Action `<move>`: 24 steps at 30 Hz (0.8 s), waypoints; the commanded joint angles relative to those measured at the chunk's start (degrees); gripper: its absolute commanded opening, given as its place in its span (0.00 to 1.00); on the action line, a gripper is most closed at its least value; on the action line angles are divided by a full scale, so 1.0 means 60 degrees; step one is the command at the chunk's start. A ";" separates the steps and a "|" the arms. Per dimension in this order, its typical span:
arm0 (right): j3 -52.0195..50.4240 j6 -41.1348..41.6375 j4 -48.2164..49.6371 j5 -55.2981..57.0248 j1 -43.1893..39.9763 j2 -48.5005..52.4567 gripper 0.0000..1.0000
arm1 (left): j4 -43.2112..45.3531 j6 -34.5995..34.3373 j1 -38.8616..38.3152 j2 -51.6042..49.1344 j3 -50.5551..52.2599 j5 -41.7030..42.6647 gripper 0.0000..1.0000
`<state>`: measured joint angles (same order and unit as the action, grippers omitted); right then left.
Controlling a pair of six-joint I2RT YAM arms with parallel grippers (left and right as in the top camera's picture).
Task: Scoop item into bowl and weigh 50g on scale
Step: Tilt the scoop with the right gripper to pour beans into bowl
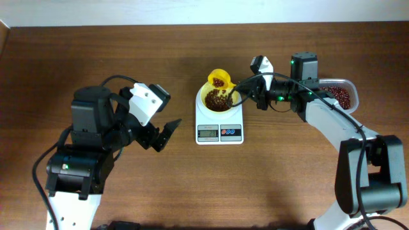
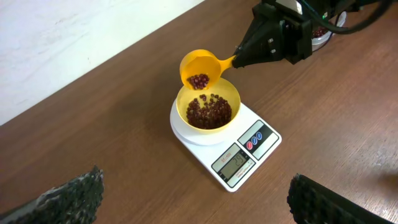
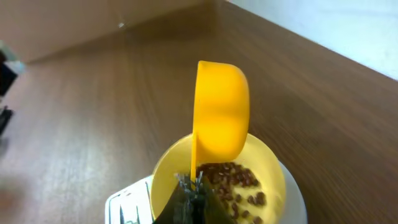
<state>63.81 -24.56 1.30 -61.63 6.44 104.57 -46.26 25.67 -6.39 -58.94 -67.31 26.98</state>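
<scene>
The pale yellow bowl stands on the white scale and holds dark red-brown beans. My right gripper is shut on the handle of a yellow scoop, tipped on its side over the bowl's far rim, with a few beans still in it. The right wrist view shows the scoop's cup above the bowl, with my right gripper on the handle. My left gripper is open and empty, left of the scale; its fingertips frame the left wrist view, with the scale and bowl beyond them.
A clear plastic tub with more beans stands at the far right behind my right arm. The table's back edge meets a pale wall.
</scene>
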 commanded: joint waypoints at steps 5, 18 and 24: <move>-0.0087 -0.0565 -0.0066 -0.0729 -0.0798 0.0135 0.04 | 0.0015 -0.0117 0.0029 0.0004 -0.0200 -0.0036 0.99; -0.0091 -0.0943 0.0925 -0.1974 -0.0747 0.0189 0.04 | 0.0015 -0.0117 0.0029 0.0004 -0.0200 -0.0036 0.99; -0.0091 -0.2175 0.1118 -0.1362 -0.0761 0.0211 0.04 | 0.0015 -0.0117 0.0029 0.0004 -0.0200 -0.0036 0.99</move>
<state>63.37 -32.12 8.97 -71.35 1.65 105.19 -46.28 25.67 -6.39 -58.94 -67.31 26.98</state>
